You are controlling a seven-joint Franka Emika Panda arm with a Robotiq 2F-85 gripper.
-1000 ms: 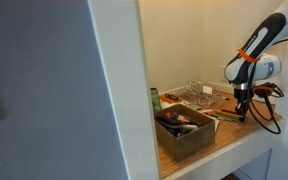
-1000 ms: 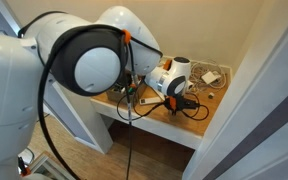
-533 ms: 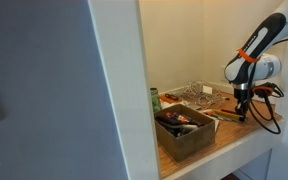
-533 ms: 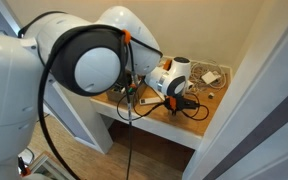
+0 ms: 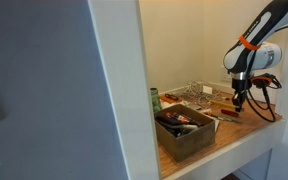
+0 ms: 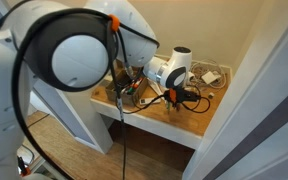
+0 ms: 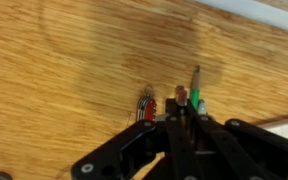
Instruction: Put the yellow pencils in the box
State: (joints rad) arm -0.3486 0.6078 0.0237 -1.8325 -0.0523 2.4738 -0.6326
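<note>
The arm (image 5: 254, 45) reaches down from the upper corner of the alcove, and in an exterior view its pale housing (image 6: 74, 50) fills most of the foreground. Under it lies the wooden tabletop (image 5: 256, 126). The box (image 5: 189, 137) sits near the tabletop's front edge, and its dark interior holds a jumble of small things. A tangle of white cables lies behind it. The pincer (image 5: 240, 100) points down, apart from the box and past the cables' end.

In the wrist view the pincer (image 7: 180, 118) has its fingers drawn close together. They clamp something. At their tips show a thin stick with a green end (image 7: 195, 88), a tan stub (image 7: 181, 96) and a small red striped item (image 7: 147, 105). The yellow pencils cannot be picked out with certainty in this view.
</note>
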